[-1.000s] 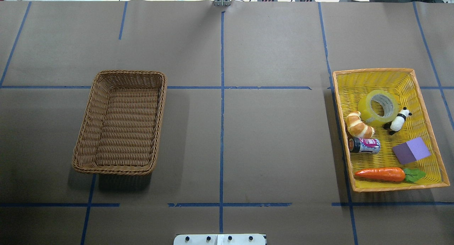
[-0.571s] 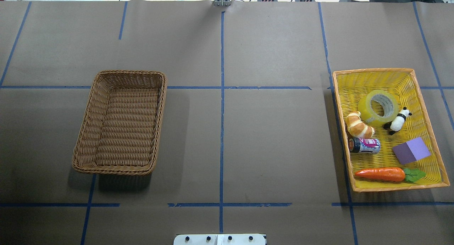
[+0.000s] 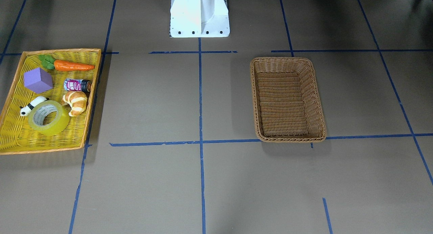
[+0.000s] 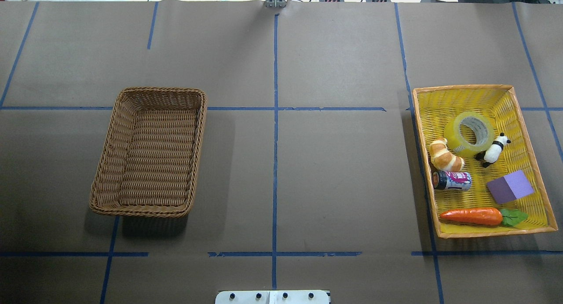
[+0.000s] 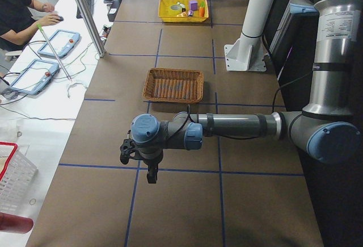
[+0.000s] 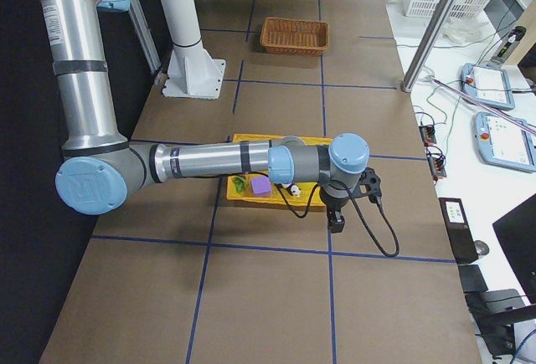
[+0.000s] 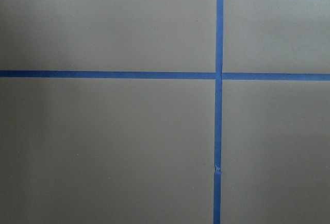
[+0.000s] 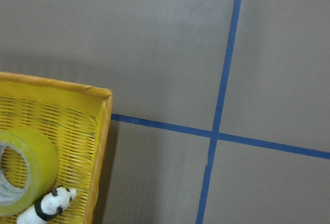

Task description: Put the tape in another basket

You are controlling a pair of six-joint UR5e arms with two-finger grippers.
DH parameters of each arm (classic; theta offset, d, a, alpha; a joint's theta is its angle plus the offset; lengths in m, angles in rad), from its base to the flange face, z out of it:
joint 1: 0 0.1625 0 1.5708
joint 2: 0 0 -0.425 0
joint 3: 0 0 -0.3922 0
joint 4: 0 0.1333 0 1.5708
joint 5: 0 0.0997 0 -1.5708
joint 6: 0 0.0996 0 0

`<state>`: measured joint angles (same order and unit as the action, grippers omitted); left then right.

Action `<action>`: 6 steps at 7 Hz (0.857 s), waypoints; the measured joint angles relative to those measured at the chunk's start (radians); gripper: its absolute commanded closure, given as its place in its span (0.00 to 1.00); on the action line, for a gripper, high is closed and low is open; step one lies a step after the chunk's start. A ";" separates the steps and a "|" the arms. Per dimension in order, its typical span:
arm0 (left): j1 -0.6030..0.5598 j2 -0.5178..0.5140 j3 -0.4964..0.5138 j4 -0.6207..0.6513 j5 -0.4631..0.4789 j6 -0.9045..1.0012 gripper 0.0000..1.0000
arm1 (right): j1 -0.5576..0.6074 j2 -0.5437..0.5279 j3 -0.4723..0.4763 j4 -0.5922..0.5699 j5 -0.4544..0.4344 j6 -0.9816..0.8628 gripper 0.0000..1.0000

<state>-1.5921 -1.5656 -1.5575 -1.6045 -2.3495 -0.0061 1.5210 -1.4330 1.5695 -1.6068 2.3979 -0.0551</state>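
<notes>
The tape [image 4: 453,134], a yellow-green roll with a grey-white core, lies flat in the yellow tray [image 4: 462,87] at the table's right, between a croissant and a toy panda. It also shows in the front view [image 3: 59,122] and at the lower left of the right wrist view [image 8: 38,162]. The brown wicker basket [image 4: 149,90] stands empty on the left. My left gripper [image 5: 139,164] hangs over the table out beyond the basket, my right gripper [image 6: 337,217] just outside the tray's far corner. Both show only in the side views, so I cannot tell whether they are open or shut.
The tray also holds a croissant [image 4: 446,155], a panda [image 4: 495,150], a small can [image 4: 452,181], a purple cube [image 4: 510,186] and a carrot [image 4: 473,216]. Blue tape lines cross the brown table cover. The robot's white base [image 3: 199,14] stands mid-table at the near edge.
</notes>
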 measured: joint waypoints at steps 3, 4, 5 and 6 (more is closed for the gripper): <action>0.000 -0.002 0.000 0.000 0.000 0.000 0.00 | -0.162 0.001 0.034 0.203 -0.017 0.348 0.00; 0.000 -0.002 0.000 0.000 -0.001 0.000 0.00 | -0.224 -0.015 0.036 0.320 -0.049 0.470 0.00; 0.000 -0.002 0.000 -0.001 -0.001 0.000 0.00 | -0.285 -0.033 0.034 0.414 -0.087 0.552 0.00; 0.000 -0.002 0.000 -0.001 -0.002 0.000 0.00 | -0.343 -0.044 0.030 0.483 -0.124 0.595 0.00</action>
<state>-1.5922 -1.5677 -1.5570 -1.6059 -2.3511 -0.0061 1.1781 -1.4772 1.5996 -1.1237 2.2739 0.5396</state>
